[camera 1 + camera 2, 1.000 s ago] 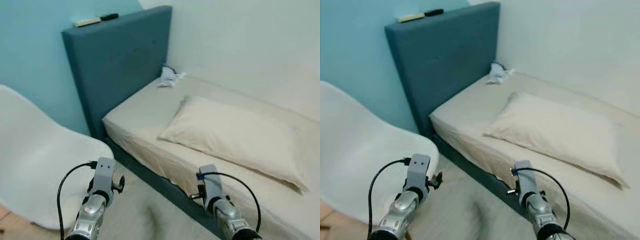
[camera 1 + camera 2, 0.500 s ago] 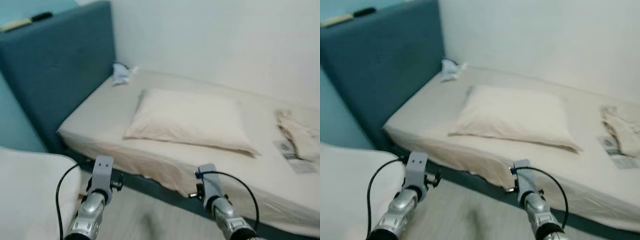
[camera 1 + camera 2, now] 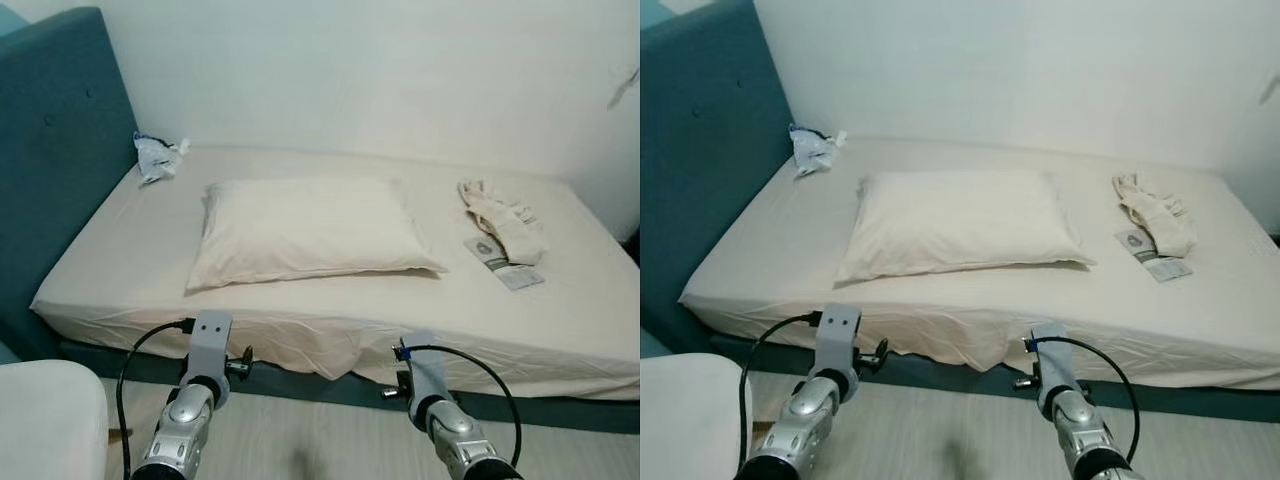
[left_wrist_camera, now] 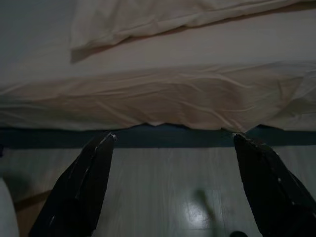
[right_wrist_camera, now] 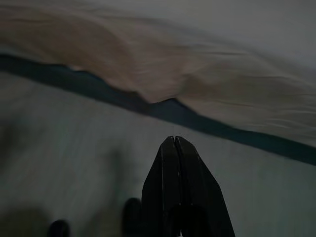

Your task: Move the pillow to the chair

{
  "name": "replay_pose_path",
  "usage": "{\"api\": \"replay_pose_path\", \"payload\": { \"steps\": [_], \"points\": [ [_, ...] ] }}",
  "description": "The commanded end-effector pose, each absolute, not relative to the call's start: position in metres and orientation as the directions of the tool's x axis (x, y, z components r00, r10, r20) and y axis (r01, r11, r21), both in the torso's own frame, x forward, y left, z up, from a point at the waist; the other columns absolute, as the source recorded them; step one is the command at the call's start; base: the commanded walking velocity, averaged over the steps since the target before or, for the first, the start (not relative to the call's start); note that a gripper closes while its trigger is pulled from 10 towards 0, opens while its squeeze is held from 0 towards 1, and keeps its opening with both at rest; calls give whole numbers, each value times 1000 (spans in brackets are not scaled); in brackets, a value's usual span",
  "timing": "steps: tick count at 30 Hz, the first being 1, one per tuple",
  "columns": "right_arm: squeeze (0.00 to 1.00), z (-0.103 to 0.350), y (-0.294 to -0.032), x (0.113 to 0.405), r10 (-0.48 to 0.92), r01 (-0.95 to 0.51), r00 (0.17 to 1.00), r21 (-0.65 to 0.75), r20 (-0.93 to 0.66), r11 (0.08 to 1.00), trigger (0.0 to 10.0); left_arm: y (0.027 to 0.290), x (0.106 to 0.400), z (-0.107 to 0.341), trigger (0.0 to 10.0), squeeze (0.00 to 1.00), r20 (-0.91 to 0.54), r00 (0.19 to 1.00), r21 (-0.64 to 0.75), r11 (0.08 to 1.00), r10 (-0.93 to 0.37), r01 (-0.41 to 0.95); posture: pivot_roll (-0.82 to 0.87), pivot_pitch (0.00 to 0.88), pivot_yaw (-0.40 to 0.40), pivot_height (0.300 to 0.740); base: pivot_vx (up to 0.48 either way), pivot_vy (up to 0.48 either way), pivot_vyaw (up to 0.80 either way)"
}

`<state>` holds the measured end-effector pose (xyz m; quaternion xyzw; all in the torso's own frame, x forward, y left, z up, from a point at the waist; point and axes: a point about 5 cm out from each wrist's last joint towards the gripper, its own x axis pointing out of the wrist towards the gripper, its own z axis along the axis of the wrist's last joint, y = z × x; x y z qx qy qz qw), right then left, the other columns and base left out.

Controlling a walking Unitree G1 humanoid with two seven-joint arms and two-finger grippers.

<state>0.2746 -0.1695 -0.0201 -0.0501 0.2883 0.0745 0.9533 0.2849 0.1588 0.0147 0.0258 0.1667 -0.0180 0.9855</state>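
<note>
Closest to me, both arms sit low at the bottom of the head view, held out over the floor [image 3: 330, 440] because I'm not at the bed [image 3: 560, 330] yet. The left gripper [image 4: 173, 143] has its fingers [image 4: 84, 182] spread wide, probably ready for a grab, while the right gripper [image 5: 174, 143] has its fingers pressed together, doing nothing. A corner of the white chair [image 3: 45, 420] peeks in at lower left, so the drop-off spot is right beside me. Further out, the pillow [image 3: 305, 228] lies flat in the middle of the frame on the mattress. Behind it, a crumpled wrapper [image 3: 155, 157] sits upper left by the headboard [image 3: 50, 150], and folded cloth [image 3: 505, 220] lies to the right.
</note>
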Motion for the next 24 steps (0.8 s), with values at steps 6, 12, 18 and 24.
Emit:
{"api": "replay_pose_path", "payload": {
  "steps": [6,12,18,24],
  "points": [
    [0,-20,-169,274,111,-175,822,-62,-559,983,10000,160,283,16,10000,0,-302,953,33,998,-40,52,55,73,-13,740,0,0,0],
    [0,-18,-170,277,100,-159,832,-63,-545,985,10000,159,284,19,10000,0,-282,958,30,998,-53,64,54,73,-11,740,194,0,0],
    [0,-18,-170,277,103,-162,832,-62,-546,985,10000,158,284,19,10000,0,-278,959,22,998,-57,66,54,75,-11,740,301,0,0],
    [0,-18,-170,276,107,-166,833,-61,-543,984,10000,158,283,19,10000,0,-275,960,20,997,-60,68,53,72,-10,740,303,0,0]
  ]
}}
